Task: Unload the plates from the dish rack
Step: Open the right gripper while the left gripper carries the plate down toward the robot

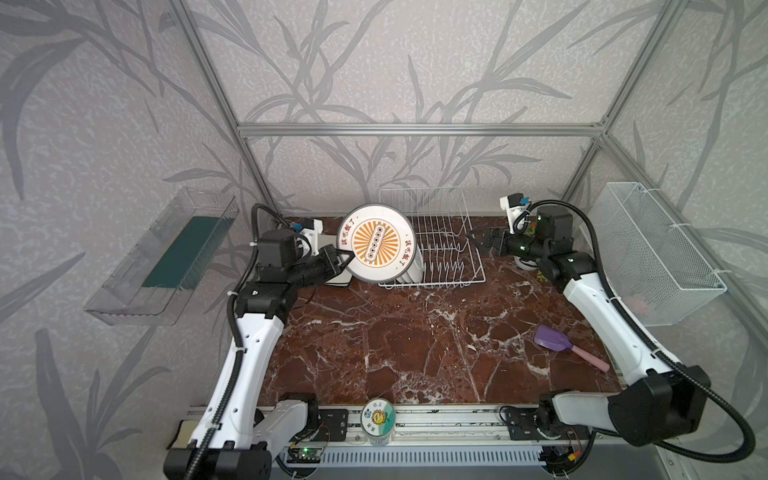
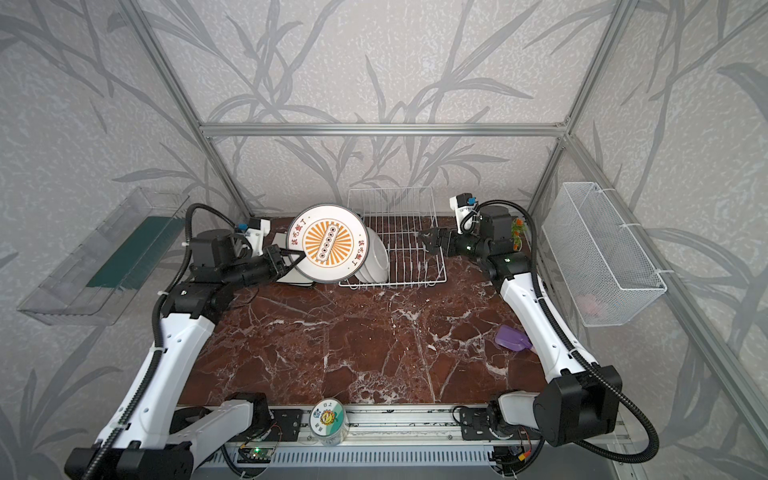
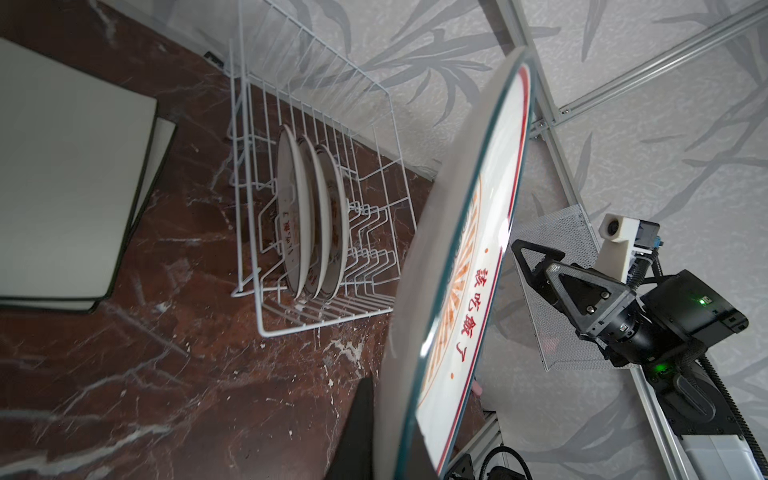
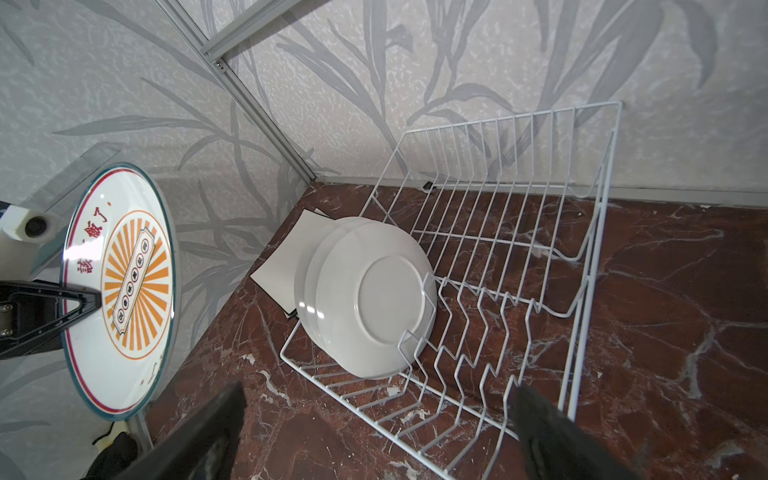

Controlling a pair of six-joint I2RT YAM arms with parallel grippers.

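Observation:
My left gripper (image 1: 343, 262) is shut on the rim of a round white plate (image 1: 376, 243) with an orange sunburst centre. It holds the plate tilted in the air, just left of the dish rack (image 1: 436, 284). In the left wrist view that plate (image 3: 457, 291) shows edge-on. Three more round plates (image 4: 374, 299) stand on edge at the rack's left end. A stack of square plates (image 3: 70, 174) lies flat on the table left of the rack. My right gripper (image 4: 374, 419) is open and empty above the rack's right side.
A clear plastic tray (image 1: 166, 257) hangs on the left wall. A white mesh basket (image 1: 652, 253) hangs on the right wall. A purple scoop with a pink handle (image 1: 557, 338) lies near the right arm. A round jar (image 1: 376, 419) stands on the front rail.

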